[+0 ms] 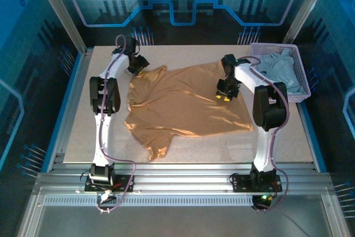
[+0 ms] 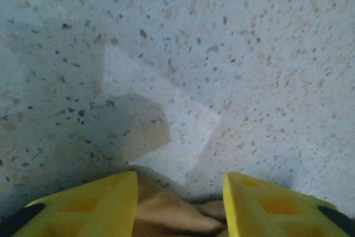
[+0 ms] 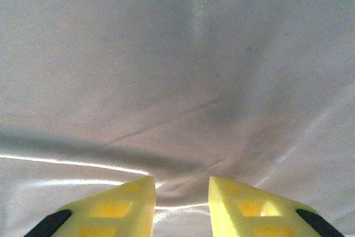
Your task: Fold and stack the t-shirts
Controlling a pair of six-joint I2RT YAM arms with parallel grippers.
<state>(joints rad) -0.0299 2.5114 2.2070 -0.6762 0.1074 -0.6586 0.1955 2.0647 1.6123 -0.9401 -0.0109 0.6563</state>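
The tan t-shirt [image 1: 186,106] lies spread over the middle of the table, one sleeve pointing to the near left. My left gripper [image 1: 138,65] sits at the shirt's far left corner. In the left wrist view this left gripper [image 2: 180,192] is open, with a bunched tan edge [image 2: 177,215] of the shirt between its yellow fingers [image 2: 105,203]. My right gripper [image 1: 224,95] hangs low over the shirt's far right part. In the right wrist view the right gripper [image 3: 182,192] is open above slightly puckered cloth [image 3: 183,81]. The pale grey-blue t-shirt [image 1: 280,65] lies crumpled in the basket.
The lavender mesh basket [image 1: 299,76] stands at the table's far right corner, close to the right arm. Bare speckled tabletop [image 2: 222,54] lies beyond the left gripper. A strip of table [image 1: 222,148] shows between the shirt and the near edge.
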